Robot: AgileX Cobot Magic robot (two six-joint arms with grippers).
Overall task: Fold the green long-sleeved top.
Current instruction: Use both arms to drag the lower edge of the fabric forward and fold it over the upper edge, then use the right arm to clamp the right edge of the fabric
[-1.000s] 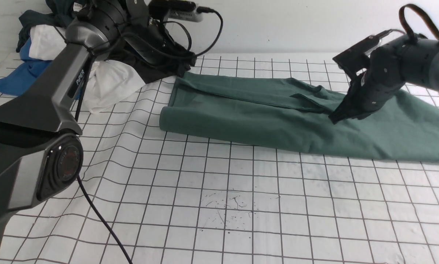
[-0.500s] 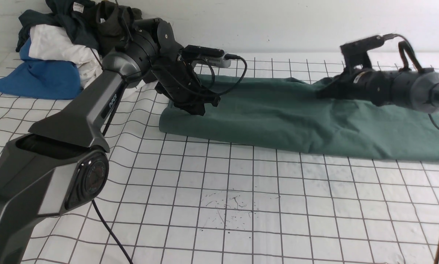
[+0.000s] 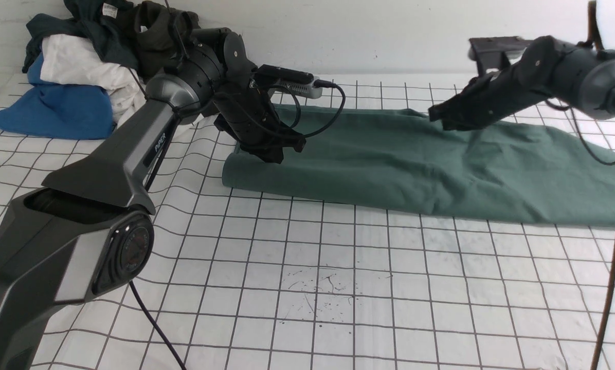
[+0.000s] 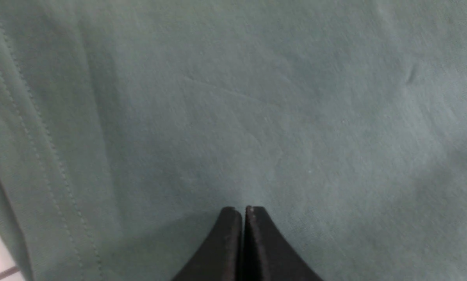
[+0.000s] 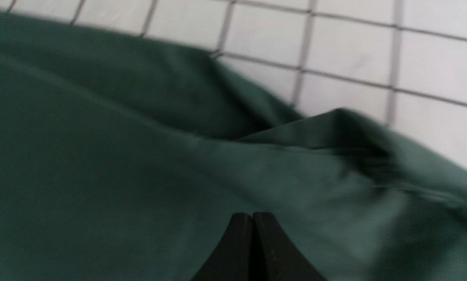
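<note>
Tablecloth [image 3: 307, 257], white with a black grid, is spread over the whole work surface. Its near half is bare apart from a few ink specks [image 3: 323, 293], so ample room is judged to be left towards the robot for bringing cloth over. The green long-sleeved top [image 3: 390, 164] is laid across the far half as one long, narrow band, with its right end cut off by the edge of the front view. No sleeve is seen lying out, so the lengthwise folding is judged done and the crosswise folds to be outstanding. The left end is a hemmed edge and the near long edge a rounded fold, both lying flat. A stitched hem is noted in the left wrist view, and a raised ruck [image 5: 335, 125] at the far edge in the right wrist view. A pile of other garments [image 3: 76, 72] is heaped at the far left corner, near the top's left end, and movement is limited there and by the wall behind. The left gripper [image 3: 271, 153] is closed on nothing, its tips set at the cloth close to the left end. The right gripper [image 3: 436, 115] is likewise closed and empty, held above the far edge towards the right.
</note>
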